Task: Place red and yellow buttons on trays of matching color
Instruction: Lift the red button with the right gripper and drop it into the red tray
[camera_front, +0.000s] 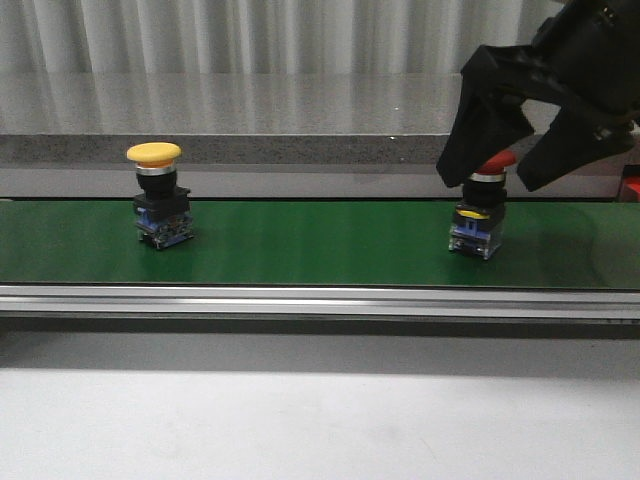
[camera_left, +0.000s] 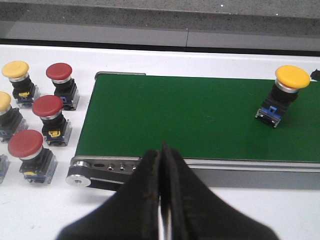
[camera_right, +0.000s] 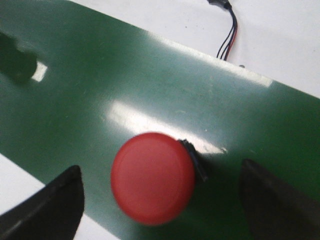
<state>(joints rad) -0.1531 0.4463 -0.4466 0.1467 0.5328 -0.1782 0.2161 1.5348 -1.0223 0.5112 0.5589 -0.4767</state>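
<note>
A red button (camera_front: 478, 212) stands upright on the green belt (camera_front: 320, 245) at the right. My right gripper (camera_front: 497, 168) hangs open just over it, a finger on each side of the red cap (camera_right: 152, 177), not touching. A yellow button (camera_front: 159, 196) stands on the belt at the left, also seen in the left wrist view (camera_left: 283, 95). My left gripper (camera_left: 161, 165) is shut and empty, near the belt's end roller. The edge of a red tray is in view at the far right, behind the belt.
Beside the belt's end, on the white table, stand several spare red buttons (camera_left: 49, 119) and yellow buttons (camera_left: 18, 81). A cable (camera_right: 227, 31) lies on the white surface beyond the belt. A grey ledge (camera_front: 250, 140) runs behind the belt.
</note>
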